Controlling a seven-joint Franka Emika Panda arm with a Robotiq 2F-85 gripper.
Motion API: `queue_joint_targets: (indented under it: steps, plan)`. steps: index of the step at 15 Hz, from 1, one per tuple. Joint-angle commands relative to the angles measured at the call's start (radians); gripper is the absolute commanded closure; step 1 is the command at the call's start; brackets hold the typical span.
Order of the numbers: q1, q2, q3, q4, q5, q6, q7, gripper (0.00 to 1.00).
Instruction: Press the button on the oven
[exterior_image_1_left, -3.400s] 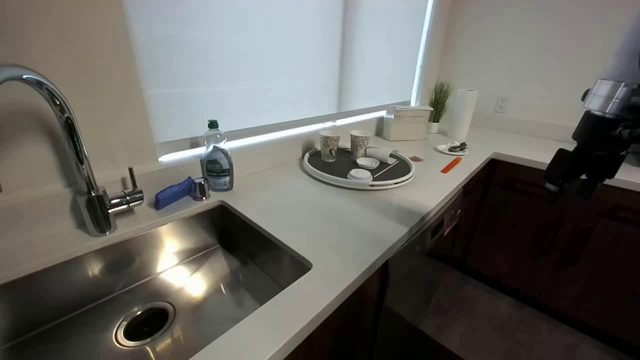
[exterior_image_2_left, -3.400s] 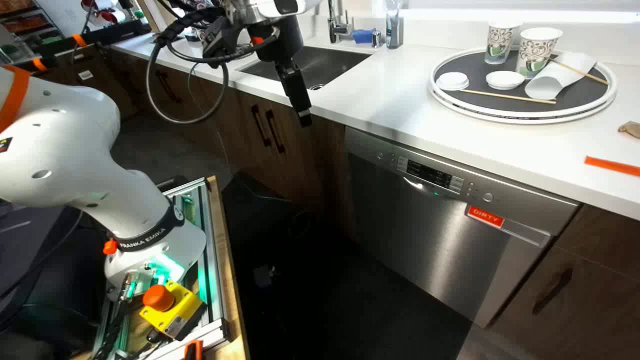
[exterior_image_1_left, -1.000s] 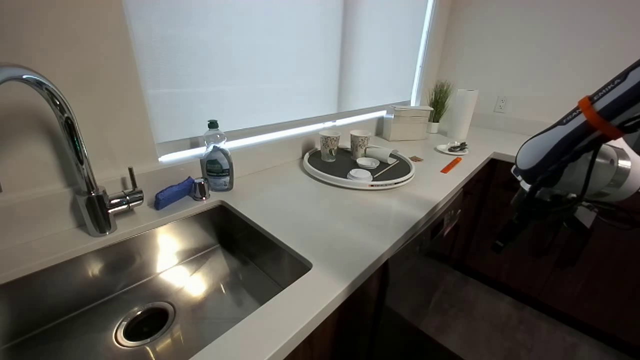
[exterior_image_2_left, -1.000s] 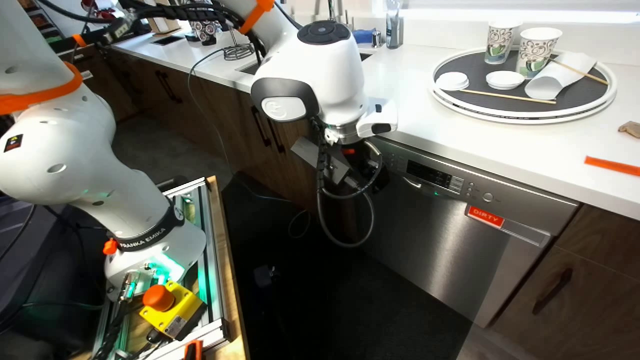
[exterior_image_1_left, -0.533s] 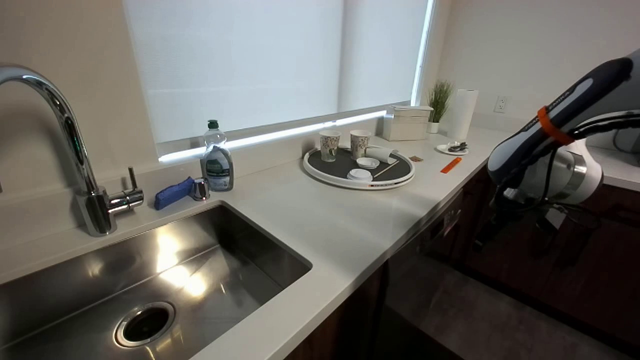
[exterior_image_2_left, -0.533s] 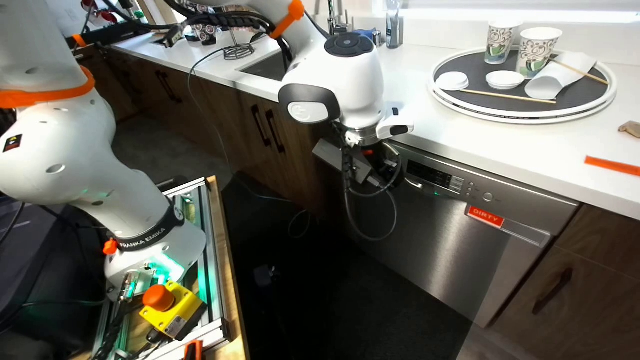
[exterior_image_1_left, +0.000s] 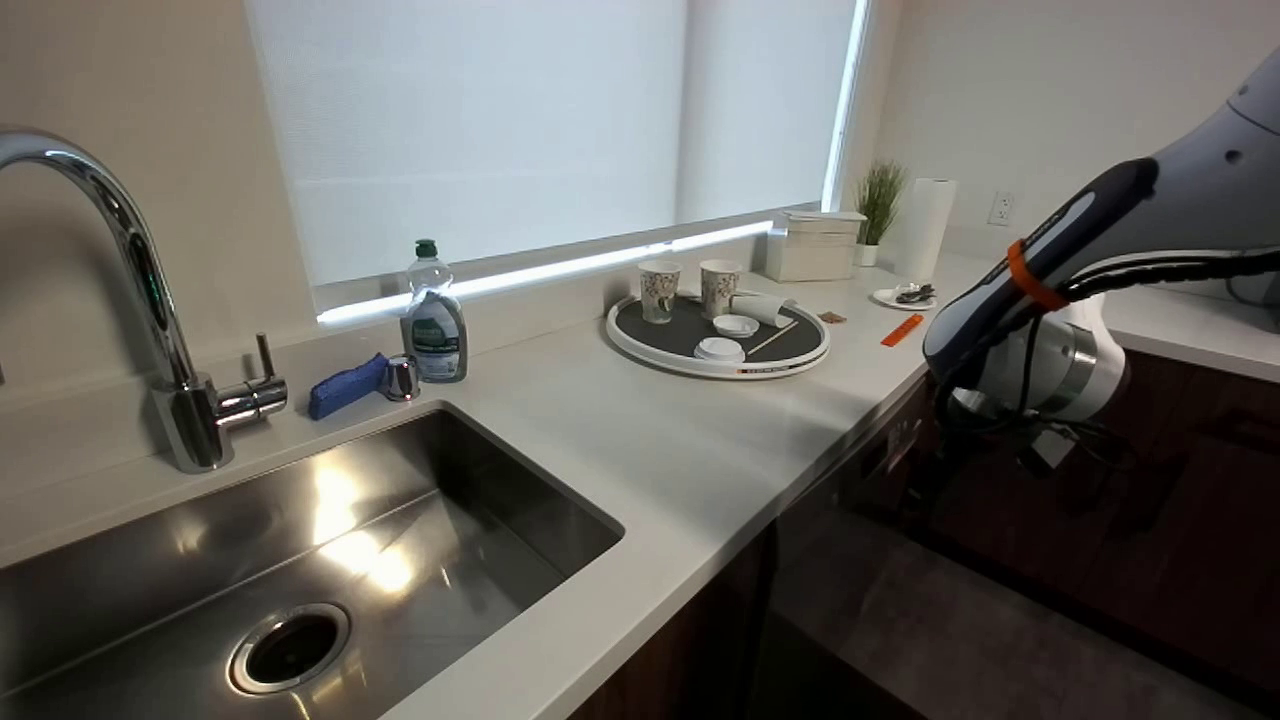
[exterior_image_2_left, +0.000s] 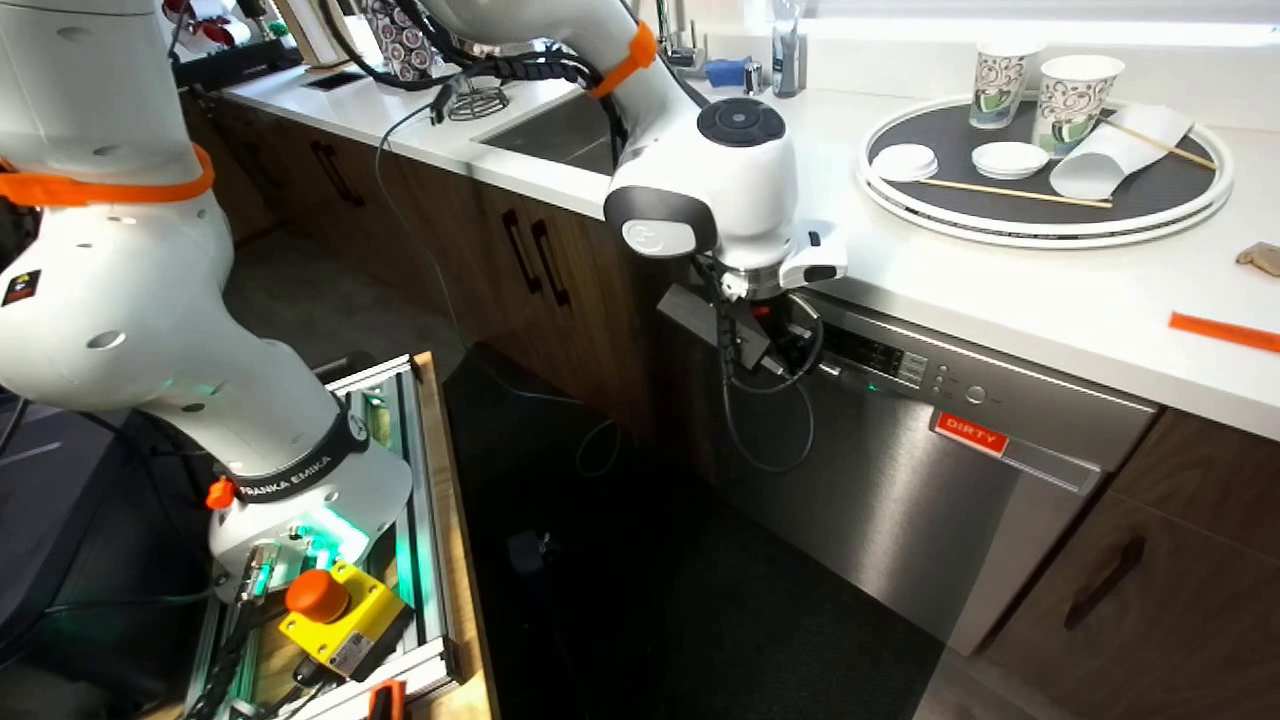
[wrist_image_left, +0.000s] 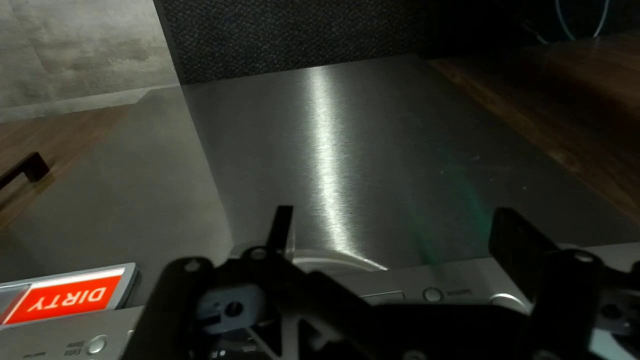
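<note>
The dishwasher (exterior_image_2_left: 870, 480) is a built-in appliance with a flat brushed-steel front, dark in the wrist view. Along its top runs a control strip with a dark display (exterior_image_2_left: 868, 345) and a round button (exterior_image_2_left: 975, 394). My gripper (wrist_image_left: 393, 220) is in front of the left part of that strip, pointing almost straight down, its fingers (wrist_image_left: 520, 250) wide apart with nothing between them. Past the gap, the wrist view shows a small round button (wrist_image_left: 432, 294) on the strip. In an exterior view the wrist hides most of the gripper (exterior_image_2_left: 790, 345). Contact with the panel cannot be told.
Just above the strip, the white countertop (exterior_image_2_left: 1050, 310) overhangs. It carries a round tray (exterior_image_2_left: 1050, 240) with cups and lids. A red DIRTY sign (wrist_image_left: 65, 300) is fixed on the front, and a cabinet handle (wrist_image_left: 35, 167) sticks out beside it. A cable loop hangs from the wrist.
From beside the sink, my arm has swung down to the dishwasher's front with the wrist turned. Over the last second it has moved in closer to that front. Counter items stay put.
</note>
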Motion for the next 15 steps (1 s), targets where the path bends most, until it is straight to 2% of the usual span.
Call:
queue_joint_targets:
  steps: [1, 6, 9, 13, 14, 15]
  plan:
    - [-0.002, 0.014, 0.008, 0.011, 0.001, 0.0, 0.0, 0.0]
    - [-0.008, 0.044, 0.014, 0.027, 0.013, 0.01, 0.009, 0.0]
    - [-0.039, 0.057, 0.071, 0.04, 0.082, 0.018, -0.034, 0.0]
    - [-0.047, 0.056, 0.117, 0.045, 0.131, 0.035, -0.043, 0.0]
    - [-0.044, 0.059, 0.122, 0.046, 0.134, 0.044, -0.039, 0.2]
    - [-0.04, 0.062, 0.124, 0.045, 0.133, 0.063, -0.036, 0.28]
